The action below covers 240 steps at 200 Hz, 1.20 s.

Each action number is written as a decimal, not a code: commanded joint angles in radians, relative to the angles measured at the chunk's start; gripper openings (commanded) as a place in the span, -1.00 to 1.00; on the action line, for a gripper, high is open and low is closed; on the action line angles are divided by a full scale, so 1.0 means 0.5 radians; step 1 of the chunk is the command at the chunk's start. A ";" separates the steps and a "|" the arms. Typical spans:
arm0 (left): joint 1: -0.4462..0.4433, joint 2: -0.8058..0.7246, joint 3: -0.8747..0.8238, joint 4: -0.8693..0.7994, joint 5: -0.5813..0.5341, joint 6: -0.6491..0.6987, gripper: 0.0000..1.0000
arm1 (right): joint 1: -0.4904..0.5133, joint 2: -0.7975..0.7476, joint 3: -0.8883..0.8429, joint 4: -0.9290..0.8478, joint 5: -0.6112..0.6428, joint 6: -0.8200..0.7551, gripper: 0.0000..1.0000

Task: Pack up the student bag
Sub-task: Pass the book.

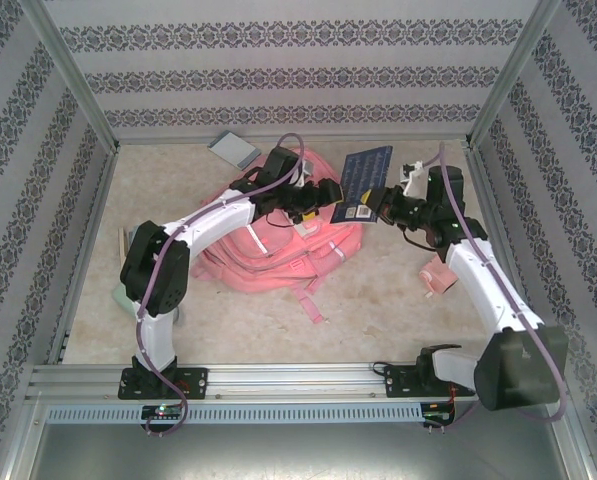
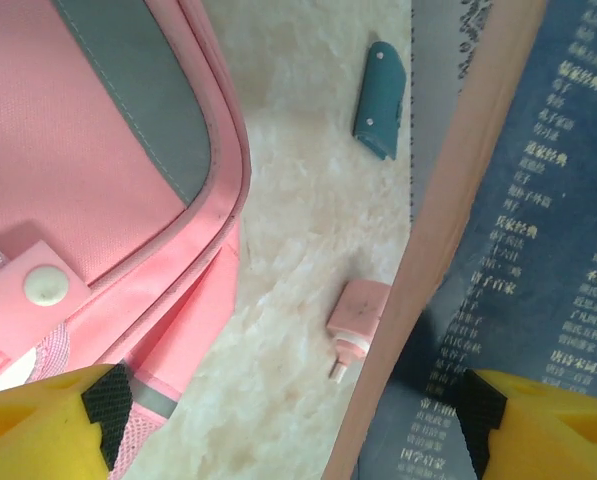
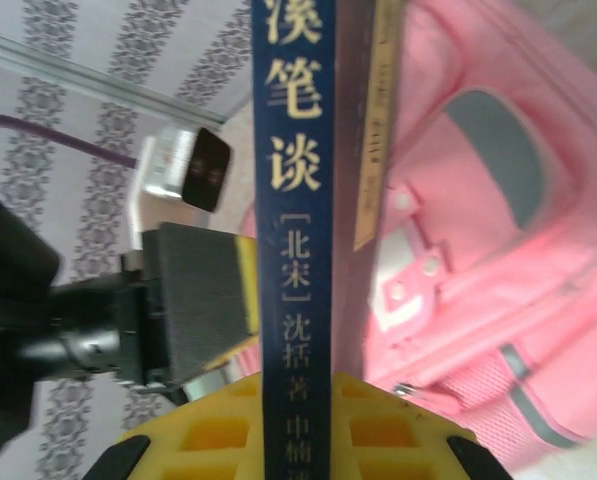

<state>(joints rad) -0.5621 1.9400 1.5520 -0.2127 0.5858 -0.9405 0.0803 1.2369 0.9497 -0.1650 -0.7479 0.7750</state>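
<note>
From above, the student bag (image 1: 278,255) lies flat on the middle of the bench (image 1: 378,310) with its front pockets facing up and a strap trailing toward the near edge. Its inside cannot be seen, so I cannot tell what it holds. The left end effector (image 1: 323,195) hangs over the bag's far right corner. The right end effector (image 1: 390,212) holds a dark blue book (image 1: 366,180) upright just off the bag's right side. A flat grey slab (image 1: 230,150) lies near the back wall. The bench top is pale and mottled. It is enclosed by patterned papered walls (image 1: 278,60) set in metal posts (image 1: 73,75).

In the left wrist view, the left end effector's yellow fingertips (image 2: 48,420) stand wide apart with nothing clamped between them. The bag's piped edge and grey stripe are on the left and the book's printed cover is on the right. On the bench between them lie a teal case (image 2: 381,98) and a small pink bottle with a narrow spout.

In the right wrist view, the right end effector's yellow fingers close on the book's spine at the lower end. The bag lies just beyond the book on the right. One black pad of the left end effector stands against the book's other side.
</note>
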 commanded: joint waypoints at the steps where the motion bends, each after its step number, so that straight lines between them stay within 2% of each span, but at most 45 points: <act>1: 0.042 -0.124 -0.097 0.418 0.195 -0.228 0.73 | -0.011 0.108 0.107 0.423 -0.289 0.213 -1.00; 69: 0.110 -0.135 -0.274 1.103 0.383 -0.621 0.55 | -0.008 0.257 0.149 0.585 -0.402 0.308 -1.00; 95: 0.113 -0.123 -0.257 1.169 0.432 -0.663 0.44 | -0.007 0.287 0.147 0.623 -0.407 0.320 -1.00; 143: 0.160 -0.200 -0.359 1.269 0.410 -0.722 -0.31 | -0.011 0.377 0.150 0.600 -0.421 0.273 -1.00; 154: 0.175 -0.226 -0.386 1.253 0.398 -0.708 -0.42 | -0.007 0.394 0.153 0.584 -0.419 0.257 -1.00; 177: 0.195 -0.277 -0.428 1.198 0.381 -0.653 -0.42 | -0.007 0.419 0.167 0.585 -0.437 0.245 -1.00; 191: 0.201 -0.296 -0.438 1.158 0.377 -0.607 -0.07 | -0.007 0.431 0.179 0.607 -0.443 0.261 -1.00; 211: 0.202 -0.297 -0.432 1.137 0.382 -0.553 0.02 | 0.000 0.451 0.193 0.650 -0.472 0.297 -1.00; 218: 0.206 -0.294 -0.427 1.139 0.385 -0.549 0.01 | 0.009 0.456 0.202 0.651 -0.480 0.305 -1.00; 240: 0.205 -0.278 -0.408 1.182 0.416 -0.558 -0.23 | 0.032 0.459 0.224 0.606 -0.466 0.274 -1.00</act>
<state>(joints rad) -0.4625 1.8248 1.3323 0.3412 0.7631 -1.2495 0.0765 1.4597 1.0176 0.0971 -0.9573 0.9302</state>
